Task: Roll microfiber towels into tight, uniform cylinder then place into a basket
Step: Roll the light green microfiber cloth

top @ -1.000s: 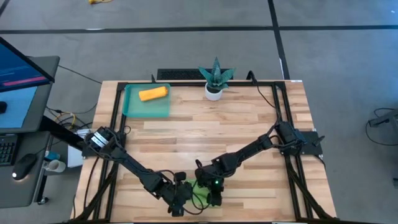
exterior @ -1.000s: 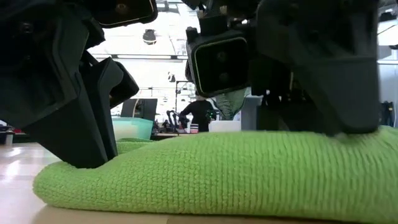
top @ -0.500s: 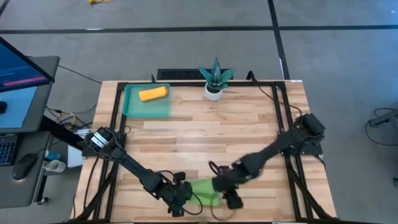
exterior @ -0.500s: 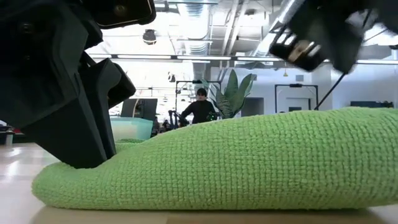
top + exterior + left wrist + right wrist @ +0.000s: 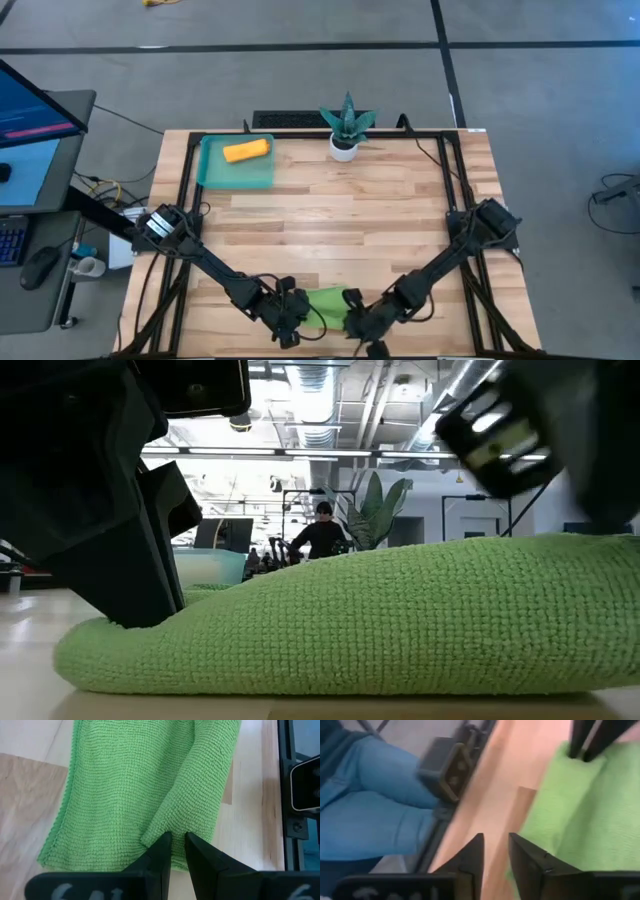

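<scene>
Pinching green towel (image 5: 150,790) corner: left gripper (image 5: 174,845) nearly closed on it | right gripper (image 5: 495,851) parted, empty, beside towel's opposite end | long axis spans both.

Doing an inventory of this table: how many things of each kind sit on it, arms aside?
Towels: 2, the orange towel rolled in the basket, the green towel at the near edge
Basket: 1
Potted plant: 1
Total: 4
</scene>
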You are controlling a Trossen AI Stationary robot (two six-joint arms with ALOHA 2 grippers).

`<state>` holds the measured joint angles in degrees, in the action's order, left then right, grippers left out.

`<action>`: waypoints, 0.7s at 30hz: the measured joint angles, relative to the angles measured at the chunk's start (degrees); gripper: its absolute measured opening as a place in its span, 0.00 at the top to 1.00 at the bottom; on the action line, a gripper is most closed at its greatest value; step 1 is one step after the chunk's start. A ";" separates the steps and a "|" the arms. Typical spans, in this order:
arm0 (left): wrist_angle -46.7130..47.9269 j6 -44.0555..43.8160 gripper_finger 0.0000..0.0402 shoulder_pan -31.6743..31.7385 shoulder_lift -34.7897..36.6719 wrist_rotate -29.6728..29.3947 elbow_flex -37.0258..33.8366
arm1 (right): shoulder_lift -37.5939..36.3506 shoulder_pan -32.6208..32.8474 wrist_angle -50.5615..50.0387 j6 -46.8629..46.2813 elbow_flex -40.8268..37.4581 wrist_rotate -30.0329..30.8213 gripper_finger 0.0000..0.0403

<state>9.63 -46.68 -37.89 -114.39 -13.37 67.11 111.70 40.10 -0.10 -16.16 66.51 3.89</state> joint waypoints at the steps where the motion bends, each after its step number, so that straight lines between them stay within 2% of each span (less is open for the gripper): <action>1: 0.00 -0.02 0.87 0.00 -0.02 -0.02 0.00 | 0.61 -0.46 0.16 -0.19 -0.01 0.04 0.73; 6: 0.01 -0.13 0.87 0.00 -0.02 0.02 0.00 | 2.01 -2.59 0.47 -2.95 0.01 0.19 0.85; 11: 0.04 -0.13 0.87 0.00 -0.02 -0.02 0.00 | 2.01 -3.94 -0.47 -6.42 0.03 0.71 0.92; 17: -0.03 -0.15 0.87 -0.06 -0.04 -0.52 0.00 | 1.99 -5.71 -4.27 -12.80 -0.69 2.67 0.97; 21: -0.08 0.13 0.87 -0.75 0.13 -3.56 -0.06 | 1.89 -6.23 -5.52 -15.61 -1.43 2.78 0.97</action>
<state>9.55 -46.55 -38.64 -114.26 -16.92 67.05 113.59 33.87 -5.62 -31.77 65.08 6.68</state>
